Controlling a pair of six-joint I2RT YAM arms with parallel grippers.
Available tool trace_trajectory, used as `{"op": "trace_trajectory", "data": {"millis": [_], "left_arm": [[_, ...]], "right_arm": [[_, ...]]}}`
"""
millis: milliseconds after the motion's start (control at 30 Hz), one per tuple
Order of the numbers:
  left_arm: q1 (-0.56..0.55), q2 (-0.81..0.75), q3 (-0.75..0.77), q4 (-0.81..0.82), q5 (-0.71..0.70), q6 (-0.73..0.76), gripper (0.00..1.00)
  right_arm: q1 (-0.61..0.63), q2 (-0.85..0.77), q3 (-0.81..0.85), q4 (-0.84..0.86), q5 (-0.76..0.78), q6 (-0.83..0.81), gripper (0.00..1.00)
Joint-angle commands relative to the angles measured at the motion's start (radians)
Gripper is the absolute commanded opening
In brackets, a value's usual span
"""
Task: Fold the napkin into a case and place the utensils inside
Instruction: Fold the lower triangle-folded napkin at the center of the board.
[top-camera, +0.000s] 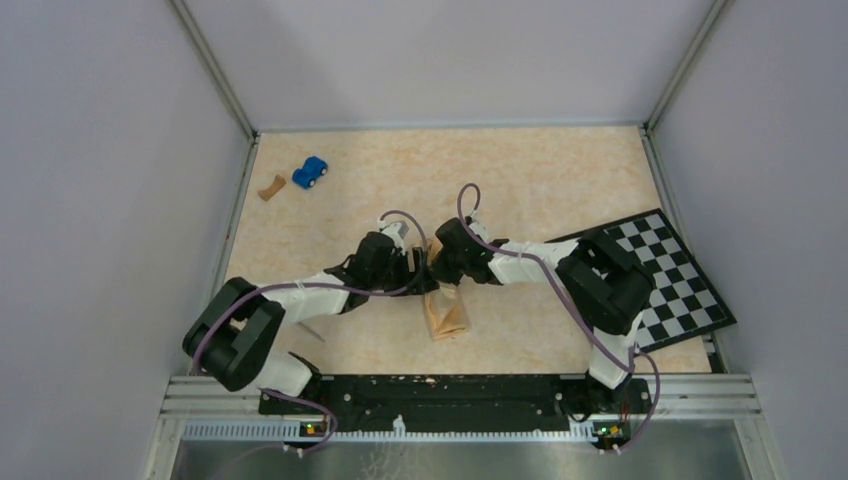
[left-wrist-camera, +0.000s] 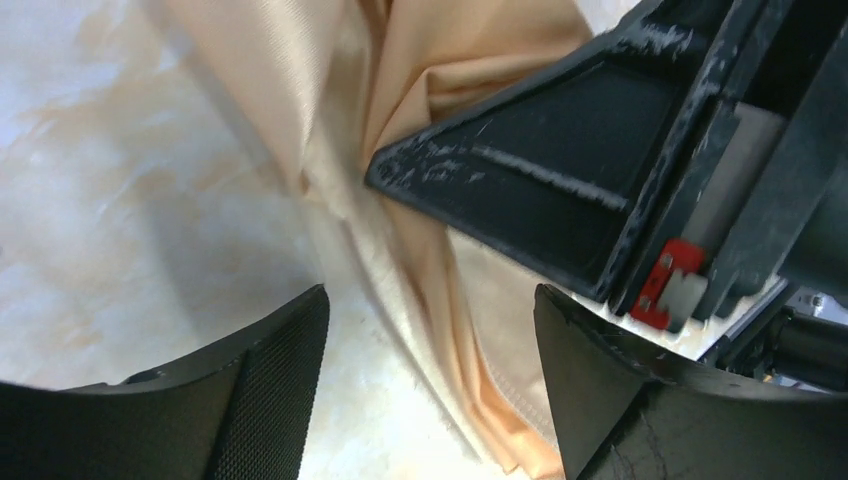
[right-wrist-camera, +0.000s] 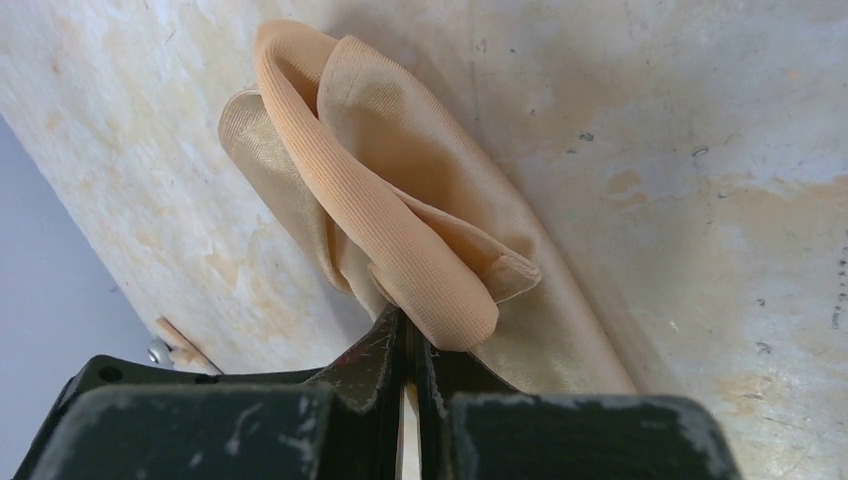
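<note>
The tan-orange napkin (top-camera: 447, 312) lies bunched and crumpled at the table's middle, one end lifted. My right gripper (top-camera: 441, 262) is shut on that lifted end; in the right wrist view its jaws (right-wrist-camera: 410, 345) pinch a rolled fold of the napkin (right-wrist-camera: 400, 200). My left gripper (top-camera: 416, 266) faces it from the left, open. In the left wrist view its gripper (left-wrist-camera: 430, 300) straddles a hanging strip of napkin (left-wrist-camera: 470, 330) without touching it, close under the right gripper's finger (left-wrist-camera: 540, 170). One thin grey utensil (top-camera: 313, 331) lies by the left forearm.
A black-and-white checkerboard (top-camera: 670, 280) lies at the right edge under the right arm. A small blue toy car (top-camera: 310, 172) and a brown curved scrap (top-camera: 269, 187) sit at the far left. Walls and frame posts close in the table.
</note>
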Motion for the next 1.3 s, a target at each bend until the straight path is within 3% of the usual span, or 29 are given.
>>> {"op": "trace_trajectory", "data": {"millis": [0, 200, 333, 367, 567, 733, 867, 967, 1267], "left_arm": [[-0.038, 0.113, 0.079, -0.085, -0.07, -0.017, 0.76], [-0.037, 0.143, 0.065, -0.152, -0.19, -0.061, 0.41], [-0.036, 0.171, 0.063, -0.168, -0.223, -0.064, 0.26], [-0.035, 0.167, 0.053, -0.155, -0.222, -0.066, 0.24], [-0.036, 0.122, 0.014, -0.109, -0.188, -0.078, 0.2], [-0.036, 0.099, 0.011, -0.091, -0.158, -0.079, 0.19], [-0.036, 0.079, 0.007, -0.089, -0.143, -0.083, 0.18], [-0.036, 0.079, 0.01, -0.087, -0.139, -0.085, 0.18], [-0.036, 0.085, 0.018, -0.079, -0.127, -0.084, 0.16]], "right_arm": [[0.014, 0.004, 0.003, 0.022, -0.008, 0.016, 0.0], [0.012, -0.019, 0.001, 0.022, -0.037, 0.012, 0.0], [-0.006, -0.047, -0.024, 0.051, -0.075, -0.011, 0.0], [-0.018, -0.057, -0.034, 0.058, -0.113, -0.036, 0.04], [-0.124, -0.215, -0.185, 0.256, -0.35, -0.293, 0.51], [-0.212, -0.357, -0.301, 0.265, -0.477, -0.45, 0.75], [-0.293, -0.35, -0.337, 0.35, -0.587, -0.493, 0.8], [-0.306, -0.267, -0.251, 0.34, -0.62, -0.55, 0.8], [-0.306, -0.085, -0.105, 0.313, -0.633, -0.584, 0.76]]}}
